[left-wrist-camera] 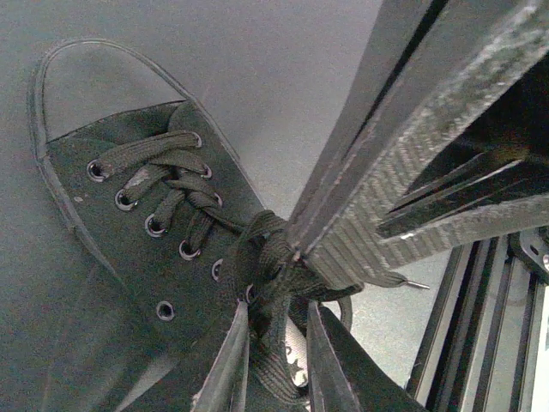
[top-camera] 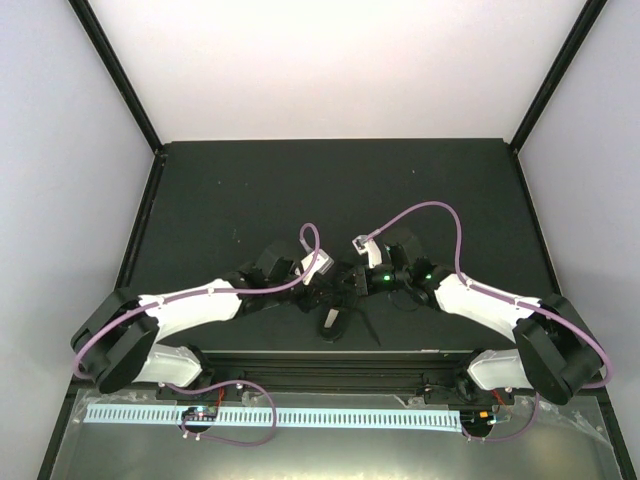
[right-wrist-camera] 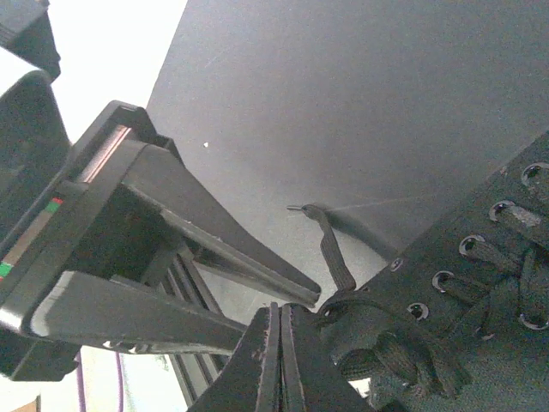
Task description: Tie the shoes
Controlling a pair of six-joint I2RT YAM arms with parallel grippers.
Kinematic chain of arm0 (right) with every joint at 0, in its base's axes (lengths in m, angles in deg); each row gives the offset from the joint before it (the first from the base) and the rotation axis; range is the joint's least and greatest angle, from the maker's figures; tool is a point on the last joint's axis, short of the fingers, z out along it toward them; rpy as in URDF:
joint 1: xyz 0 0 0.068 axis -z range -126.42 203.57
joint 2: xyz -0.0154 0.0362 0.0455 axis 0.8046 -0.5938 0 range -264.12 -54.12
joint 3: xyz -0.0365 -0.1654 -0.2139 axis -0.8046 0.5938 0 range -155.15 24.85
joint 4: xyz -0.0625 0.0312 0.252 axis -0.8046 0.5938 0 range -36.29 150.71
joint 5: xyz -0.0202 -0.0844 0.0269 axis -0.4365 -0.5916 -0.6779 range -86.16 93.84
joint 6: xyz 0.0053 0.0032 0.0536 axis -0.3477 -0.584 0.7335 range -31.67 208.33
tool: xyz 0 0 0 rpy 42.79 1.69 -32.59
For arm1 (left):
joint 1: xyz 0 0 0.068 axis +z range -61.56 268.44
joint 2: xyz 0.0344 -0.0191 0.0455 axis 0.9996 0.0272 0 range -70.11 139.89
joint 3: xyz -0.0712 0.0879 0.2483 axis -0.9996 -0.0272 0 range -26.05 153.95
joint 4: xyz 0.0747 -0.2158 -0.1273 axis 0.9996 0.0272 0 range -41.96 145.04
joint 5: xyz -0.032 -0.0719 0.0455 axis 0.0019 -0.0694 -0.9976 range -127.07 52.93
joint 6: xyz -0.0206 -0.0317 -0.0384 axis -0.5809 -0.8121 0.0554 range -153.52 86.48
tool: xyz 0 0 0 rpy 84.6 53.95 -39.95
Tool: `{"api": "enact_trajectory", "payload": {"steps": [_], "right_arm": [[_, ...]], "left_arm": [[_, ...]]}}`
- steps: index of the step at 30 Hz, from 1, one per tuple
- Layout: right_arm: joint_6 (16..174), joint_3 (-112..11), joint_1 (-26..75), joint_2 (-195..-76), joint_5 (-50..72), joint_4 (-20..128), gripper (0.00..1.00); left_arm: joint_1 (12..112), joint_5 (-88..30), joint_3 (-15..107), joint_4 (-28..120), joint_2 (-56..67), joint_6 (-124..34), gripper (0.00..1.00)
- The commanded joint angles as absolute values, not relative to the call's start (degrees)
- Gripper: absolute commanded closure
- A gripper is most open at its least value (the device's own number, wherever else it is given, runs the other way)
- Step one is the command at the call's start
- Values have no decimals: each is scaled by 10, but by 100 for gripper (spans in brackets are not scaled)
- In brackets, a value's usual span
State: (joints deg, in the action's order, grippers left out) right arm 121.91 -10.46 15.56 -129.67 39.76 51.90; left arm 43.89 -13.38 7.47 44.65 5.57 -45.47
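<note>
The black shoe (top-camera: pixel 333 320) lies on the mat between the two arms, near the front edge. Its toe cap points to the upper left in the left wrist view, where the shoe (left-wrist-camera: pixel 129 232) shows crossed laces (left-wrist-camera: pixel 171 184). My left gripper (left-wrist-camera: pixel 276 311) stands over the tongue, jaws a narrow gap apart around a lace strand (left-wrist-camera: pixel 273 343), with pale lining showing beside it. My right gripper (right-wrist-camera: pixel 280 311) is shut, its tip against the bunched lace at the top eyelets. I cannot tell whether a strand is pinched. A loose lace end (right-wrist-camera: pixel 330 249) trails off the shoe (right-wrist-camera: pixel 480 343).
The black mat (top-camera: pixel 330 190) covers the table, with white walls on three sides. A metal rail (top-camera: pixel 330 365) runs along the near edge, right behind the shoe, and the rail (left-wrist-camera: pixel 480 326) also shows in the left wrist view. Purple cables (top-camera: pixel 440 210) loop above both wrists.
</note>
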Motion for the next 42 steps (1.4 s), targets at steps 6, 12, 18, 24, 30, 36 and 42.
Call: {"api": "enact_trajectory", "payload": {"steps": [6, 12, 18, 24, 30, 36, 42], "right_arm": [[1221, -104, 152, -1288, 409, 505, 98], [1221, -104, 152, -1290, 411, 505, 98], [1221, -105, 152, -1292, 413, 505, 98], [1220, -104, 152, -1291, 409, 507, 98], [1185, -101, 152, -1261, 370, 561, 63], [1159, -30, 142, -1196, 320, 566, 21], [1150, 32, 114, -1197, 288, 488, 27]], "left_arm": [[445, -132, 102, 413, 82, -437, 82], [445, -141, 106, 407, 82, -437, 75], [445, -139, 110, 399, 86, -434, 74], [445, -132, 110, 393, 91, -433, 98], [445, -132, 93, 379, 84, -444, 98], [445, -135, 82, 376, 79, -451, 99], [445, -133, 82, 378, 76, -453, 99]]}}
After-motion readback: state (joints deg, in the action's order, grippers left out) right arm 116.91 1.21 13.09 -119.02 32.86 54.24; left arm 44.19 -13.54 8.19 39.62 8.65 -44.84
